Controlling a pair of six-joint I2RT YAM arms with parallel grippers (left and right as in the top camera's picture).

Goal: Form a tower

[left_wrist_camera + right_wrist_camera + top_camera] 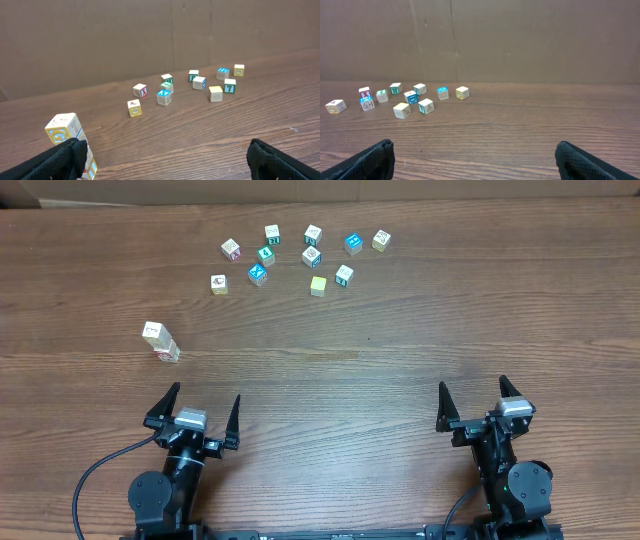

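The left gripper (206,392) and right gripper (473,382) are black, with pointed fingers (168,402), silver blocks (190,419) and black cables (88,477).

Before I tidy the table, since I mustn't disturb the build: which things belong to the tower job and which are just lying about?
Job: narrow tower of small wooden picture cubes, white-topped.
Lying about: cluster of loose wooden cubes, white, blue and yellow, on the far side.

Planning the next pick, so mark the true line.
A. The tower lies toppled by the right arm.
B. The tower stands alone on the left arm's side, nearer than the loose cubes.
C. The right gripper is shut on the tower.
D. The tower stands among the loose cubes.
B: the tower stands upright apart from the loose cubes, just ahead of the open left gripper.
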